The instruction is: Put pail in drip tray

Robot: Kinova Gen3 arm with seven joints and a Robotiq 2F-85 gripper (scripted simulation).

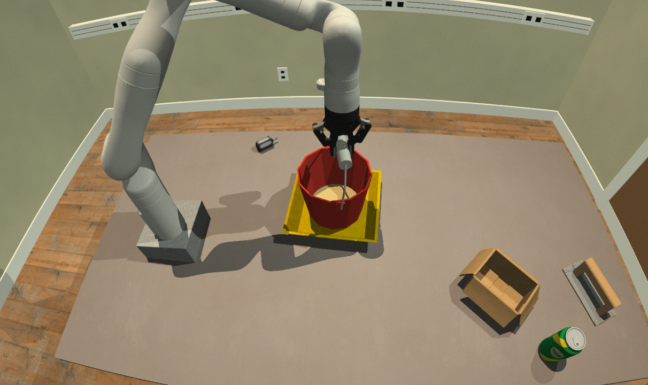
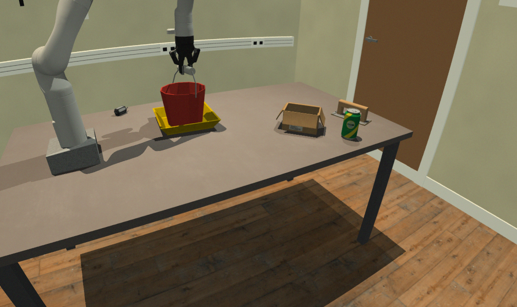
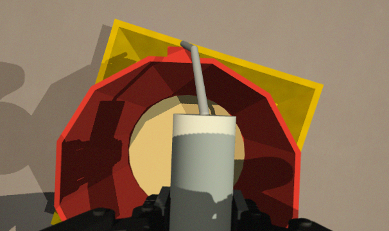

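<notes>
The red pail (image 1: 334,189) hangs upright from its wire bail, its lower part down inside the yellow drip tray (image 1: 332,206). My gripper (image 1: 342,143) is shut on the grey handle grip (image 1: 344,154) at the top of the bail, straight above the pail. In the exterior view the pail (image 2: 182,102) sits low between the rims of the tray (image 2: 186,120); I cannot tell whether its base touches the floor. The wrist view looks down into the pail (image 3: 178,141), past the grip (image 3: 202,167), with the tray (image 3: 271,86) showing behind it.
A small dark motor (image 1: 265,144) lies behind the tray to the left. The arm's grey base block (image 1: 174,232) stands at the left. An open cardboard box (image 1: 501,286), a wooden-handled tool (image 1: 593,289) and a green can (image 1: 561,343) are at the right front.
</notes>
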